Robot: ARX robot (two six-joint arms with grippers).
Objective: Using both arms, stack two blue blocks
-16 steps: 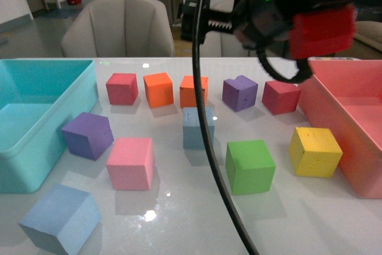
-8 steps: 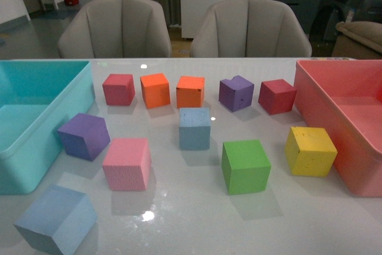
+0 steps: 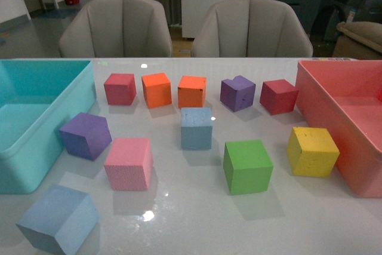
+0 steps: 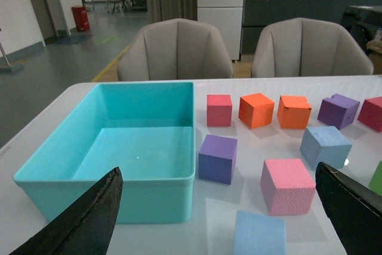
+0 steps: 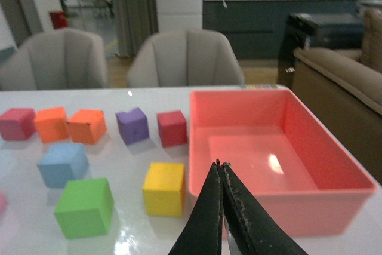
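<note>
Two blue blocks sit apart on the white table. One blue block (image 3: 197,128) is in the middle, and also appears in the wrist views (image 4: 325,146) (image 5: 62,163). The other blue block (image 3: 58,219) lies turned at the front left, next to the teal bin. Neither arm appears in the front view. My left gripper (image 4: 218,171) is open and held above the table, with that front-left blue block (image 4: 258,234) low between its wide-spread fingers (image 4: 89,222). My right gripper (image 5: 219,164) is shut on nothing, hovering before the pink bin's near wall.
A teal bin (image 3: 36,147) stands at the left and a pink bin (image 3: 352,147) at the right. Around the blue blocks are a purple cube (image 3: 86,135), pink cube (image 3: 129,163), green cube (image 3: 248,166), yellow cube (image 3: 312,151) and a back row of red, orange and purple cubes.
One second ago a black arm with a red part and a cable crossed the front view. It has left the view. The cubes lie as before.
</note>
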